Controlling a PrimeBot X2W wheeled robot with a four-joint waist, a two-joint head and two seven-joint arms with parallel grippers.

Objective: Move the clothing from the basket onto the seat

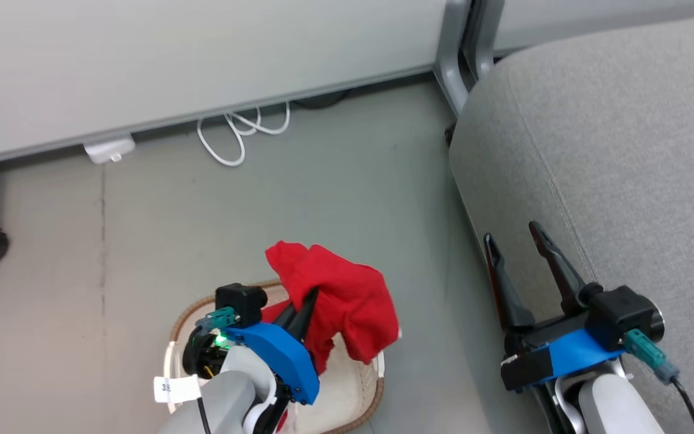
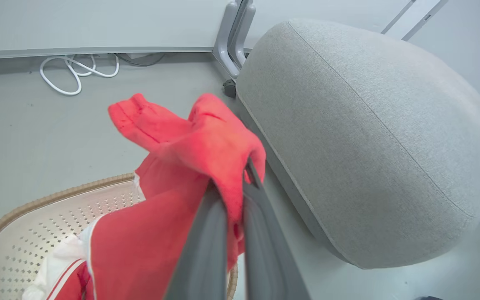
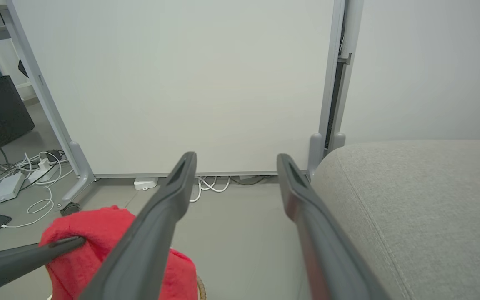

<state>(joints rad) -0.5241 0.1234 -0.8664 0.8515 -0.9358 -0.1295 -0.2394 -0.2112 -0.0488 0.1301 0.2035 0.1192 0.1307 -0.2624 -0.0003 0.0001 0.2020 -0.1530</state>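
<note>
Our left hand (image 1: 306, 300) is clamped on a red garment (image 1: 347, 295), holding it up above the basket (image 1: 353, 392) on the floor. Its white-trimmed lower folds trail down inside. Our right hand (image 1: 511, 232) hangs wide and empty at the edge of the grey seat (image 1: 612, 150).

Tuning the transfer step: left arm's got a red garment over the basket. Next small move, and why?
Probably swing the left gripper rightward and a bit up, toward the top of the seat. It is shut on the red garment, which hangs over the basket; the seat lies to that side. The right gripper is open, empty, by the seat's edge.
</note>
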